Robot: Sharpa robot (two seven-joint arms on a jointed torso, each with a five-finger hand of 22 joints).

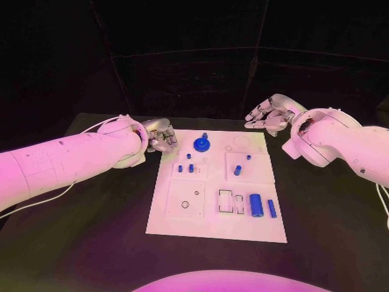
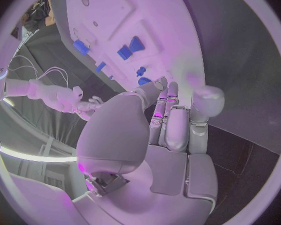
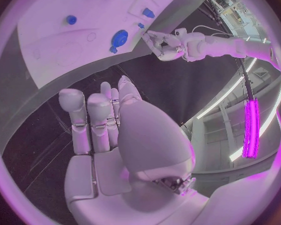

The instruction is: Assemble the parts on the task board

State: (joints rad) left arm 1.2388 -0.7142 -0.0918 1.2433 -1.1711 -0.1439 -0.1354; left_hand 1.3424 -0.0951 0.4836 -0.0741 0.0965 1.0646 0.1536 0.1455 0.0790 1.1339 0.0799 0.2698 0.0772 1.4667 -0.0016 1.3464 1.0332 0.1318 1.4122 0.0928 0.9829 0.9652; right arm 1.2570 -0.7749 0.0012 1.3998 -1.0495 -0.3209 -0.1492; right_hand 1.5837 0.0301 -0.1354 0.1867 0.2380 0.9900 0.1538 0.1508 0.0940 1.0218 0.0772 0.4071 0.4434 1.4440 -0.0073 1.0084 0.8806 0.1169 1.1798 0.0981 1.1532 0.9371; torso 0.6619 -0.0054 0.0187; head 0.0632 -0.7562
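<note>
The white task board [image 1: 214,229] lies in the middle of the black table. A round blue part with a knob [image 1: 202,144] stands near its far edge. Small blue pegs [image 1: 186,168] sit left of centre, and two more pegs [image 1: 237,170] stand to the right. Two blue cylinders [image 1: 257,205] lie side by side near the front right. My left hand [image 1: 161,137] hovers at the board's far left corner, holding nothing, fingers curled shut [image 2: 172,120]. My right hand [image 1: 270,115] hangs beyond the far right corner, also holding nothing [image 3: 106,120].
Black table [image 1: 89,243] surrounds the board on all sides. A thin white cable [image 1: 45,198] hangs under my left arm, another [image 1: 387,213] by my right arm. The right wrist view shows the board [image 3: 59,20] and my left hand [image 3: 167,42] across it.
</note>
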